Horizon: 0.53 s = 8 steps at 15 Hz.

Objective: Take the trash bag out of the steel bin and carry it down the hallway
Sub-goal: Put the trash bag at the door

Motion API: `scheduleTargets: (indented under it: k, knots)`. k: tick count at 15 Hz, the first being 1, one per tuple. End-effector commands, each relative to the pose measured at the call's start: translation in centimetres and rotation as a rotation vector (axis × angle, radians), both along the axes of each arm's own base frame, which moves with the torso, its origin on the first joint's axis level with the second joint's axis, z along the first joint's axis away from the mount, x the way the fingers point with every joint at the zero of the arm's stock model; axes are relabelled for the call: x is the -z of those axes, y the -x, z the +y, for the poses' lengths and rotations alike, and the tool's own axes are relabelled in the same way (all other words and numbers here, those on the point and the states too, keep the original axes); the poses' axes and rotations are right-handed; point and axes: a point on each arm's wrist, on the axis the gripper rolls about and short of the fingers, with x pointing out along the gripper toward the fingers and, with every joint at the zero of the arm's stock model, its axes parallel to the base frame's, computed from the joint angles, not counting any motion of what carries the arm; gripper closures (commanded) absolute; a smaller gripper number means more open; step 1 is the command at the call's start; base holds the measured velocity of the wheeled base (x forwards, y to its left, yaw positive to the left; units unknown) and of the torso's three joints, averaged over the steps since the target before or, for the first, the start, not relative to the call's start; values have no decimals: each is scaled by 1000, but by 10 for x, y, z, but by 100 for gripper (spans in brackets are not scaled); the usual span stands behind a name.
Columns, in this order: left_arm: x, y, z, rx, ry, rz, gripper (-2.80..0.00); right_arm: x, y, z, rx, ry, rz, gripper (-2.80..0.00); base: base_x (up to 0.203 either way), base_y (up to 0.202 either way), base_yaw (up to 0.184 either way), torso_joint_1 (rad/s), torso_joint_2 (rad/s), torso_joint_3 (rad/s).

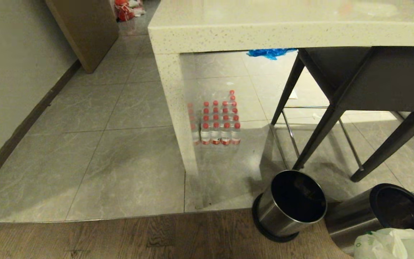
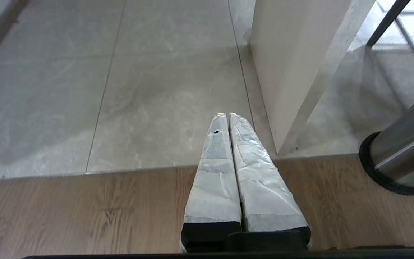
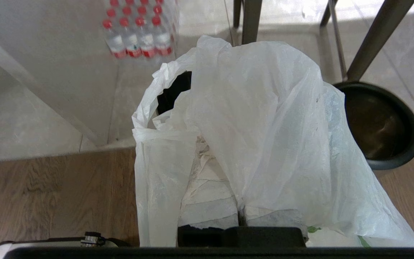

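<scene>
The trash bag [image 3: 264, 136], thin translucent white plastic with a bit of green print, hangs draped over my right gripper [image 3: 210, 144], which is shut on a fold of it. In the head view only the bag's top [image 1: 397, 244] shows, at the bottom right corner. Two steel bins with black rims stand just beyond it on the wood floor, both upright [image 1: 289, 208]; both look dark inside. My left gripper [image 2: 226, 115] is shut on nothing above the wood-to-tile edge. The hallway floor [image 1: 84, 108] of grey tiles runs off ahead on the left.
A pale stone counter [image 1: 264, 28] with a slab leg [image 1: 178, 108] stands ahead. Behind the leg is a pack of red-capped water bottles [image 1: 216, 122]. A dark stool [image 1: 354, 90] with slanted legs stands behind the bins. A wall with dark baseboard [image 1: 9, 136] lines the left.
</scene>
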Motion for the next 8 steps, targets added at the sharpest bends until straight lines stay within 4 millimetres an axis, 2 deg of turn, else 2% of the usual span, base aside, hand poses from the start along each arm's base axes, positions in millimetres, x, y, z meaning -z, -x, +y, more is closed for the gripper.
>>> scheduleTargets:
  k: [1,8]
  knots:
    - [0,0,0,-1,1,1,0,0,0,0,1,0,2,0,0,0,0,-2,7,212]
    - [0,0,0,0,1,1,0,0,0,0,0,0,2,0,0,0,0,2,3,203]
